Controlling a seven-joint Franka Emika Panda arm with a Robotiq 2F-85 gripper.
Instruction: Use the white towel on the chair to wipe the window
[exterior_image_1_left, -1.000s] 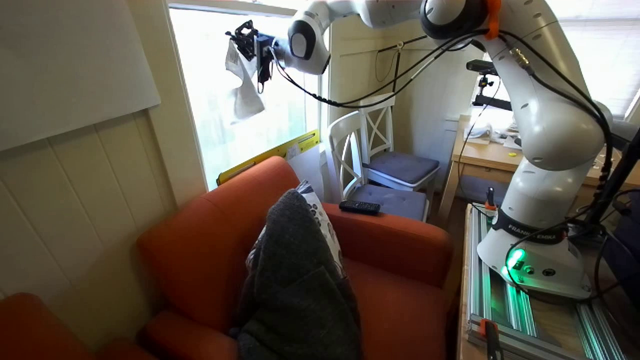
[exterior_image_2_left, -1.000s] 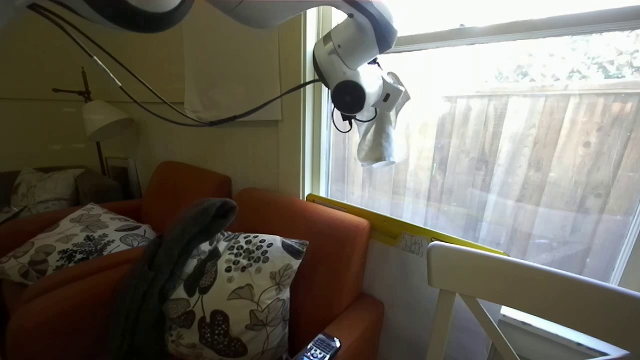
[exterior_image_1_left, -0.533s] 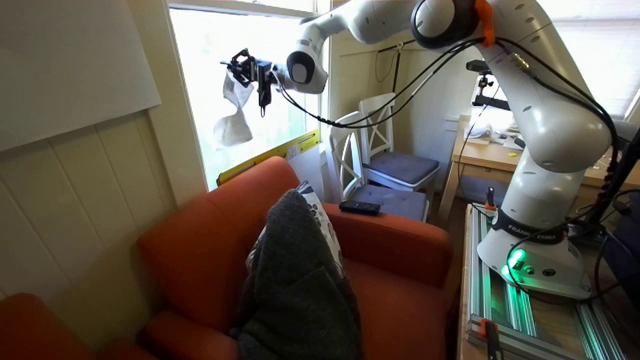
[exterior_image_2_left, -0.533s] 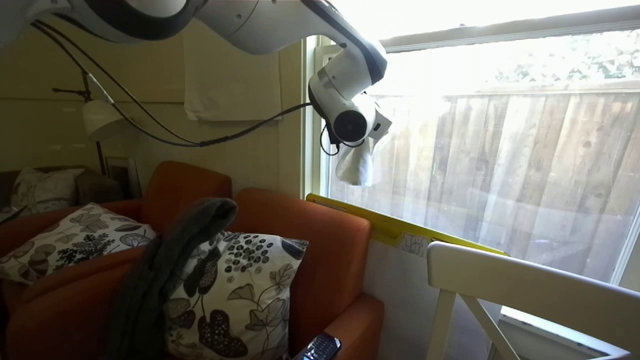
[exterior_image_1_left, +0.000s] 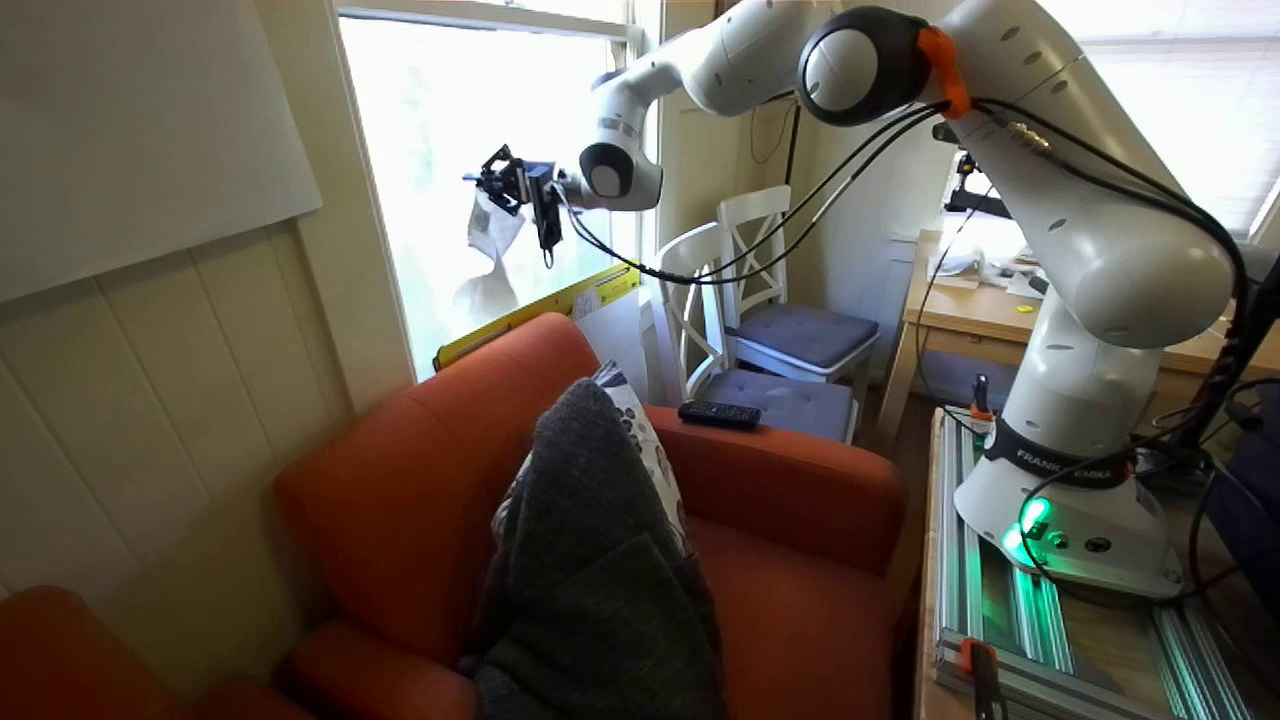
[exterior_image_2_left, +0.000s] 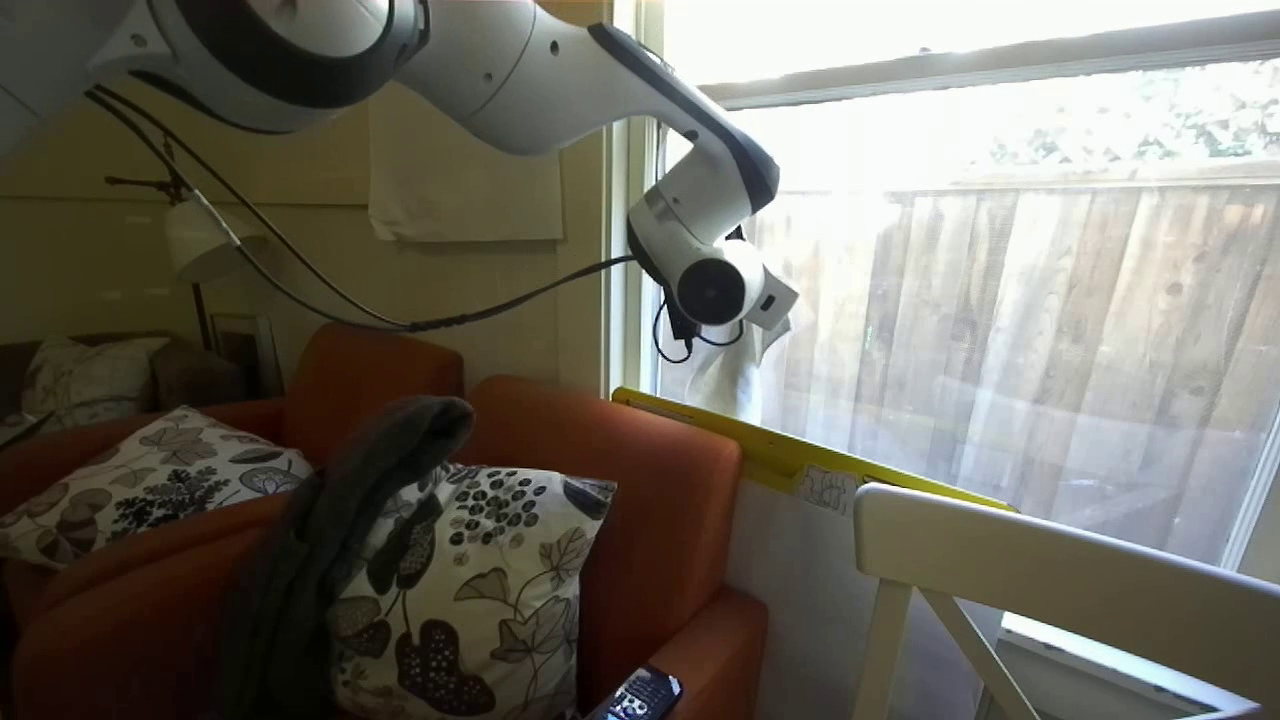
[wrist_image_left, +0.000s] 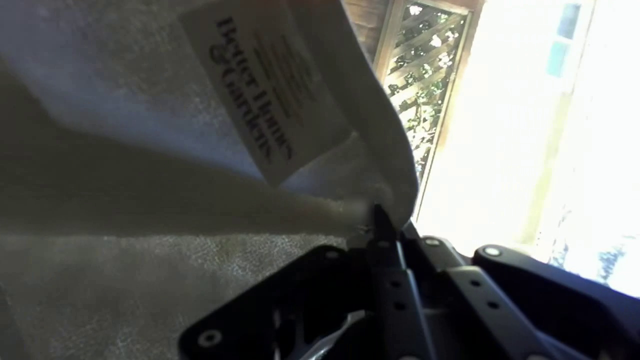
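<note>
My gripper (exterior_image_1_left: 482, 182) is shut on the white towel (exterior_image_1_left: 492, 232) and holds it up in front of the window (exterior_image_1_left: 420, 130). The towel hangs below the fingers, its lower end near the yellow bar at the window's bottom. In an exterior view the towel (exterior_image_2_left: 732, 385) shows below the wrist, which hides the fingers; the window (exterior_image_2_left: 1000, 300) is behind it. In the wrist view the fingers (wrist_image_left: 397, 225) pinch the towel (wrist_image_left: 135, 185) at one edge, near a printed label. I cannot tell whether the towel touches the glass.
A yellow bar (exterior_image_1_left: 540, 312) runs along the window's lower edge. An orange armchair (exterior_image_1_left: 450, 420) with a dark grey blanket (exterior_image_1_left: 600, 560) and a patterned cushion (exterior_image_2_left: 480, 590) stands below. A remote (exterior_image_1_left: 720, 414) lies on its armrest. White chairs (exterior_image_1_left: 690, 290) stand beside it.
The arm has lowered, and my gripper has carried the towel down in front of the window. In both exterior views it first drifted left, then came back right. The towel stays in the grip.
</note>
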